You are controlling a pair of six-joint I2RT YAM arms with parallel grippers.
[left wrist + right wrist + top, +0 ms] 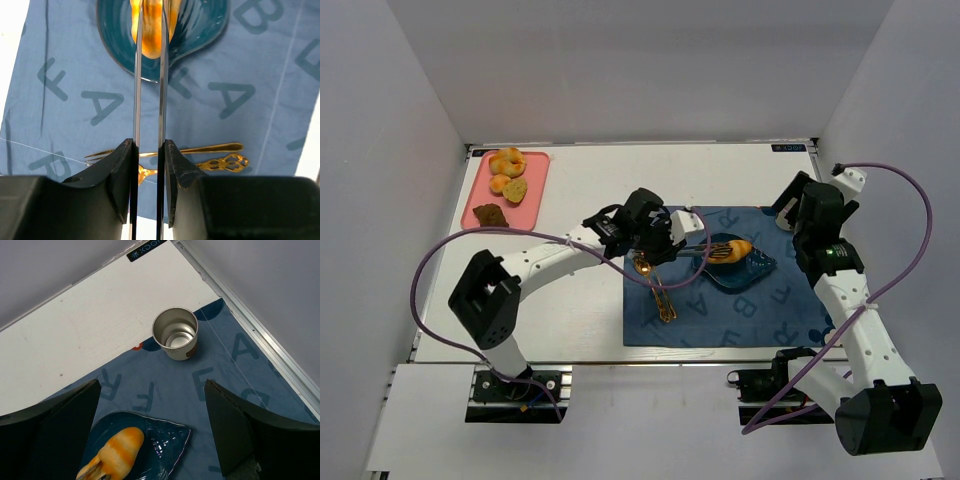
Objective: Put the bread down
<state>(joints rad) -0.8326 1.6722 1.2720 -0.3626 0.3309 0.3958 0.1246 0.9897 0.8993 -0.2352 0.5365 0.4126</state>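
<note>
The bread (732,249) (151,30) (117,450) is a small oval roll with a glossy golden-orange crust and paler bands across it. It sits in the leaf-shaped blue dish (760,268) (200,25) (165,440), though I cannot tell if its underside rests on the glaze. Its long axis runs left to right across the table in the top view, in line with the 2 thin blades of the metal tongs (695,250) (137,100), which pinch its end nearest the left arm. The left gripper (670,250) (149,155) is clenched on those tongs. The dish lies on a blue lettered cloth (720,320), with gold cutlery (660,295) (210,150) beside it. The right gripper (788,212) (150,390) hangs above the cloth's back right corner, fingers spread wide and holding nothing, near a steel cup (175,335).
</note>
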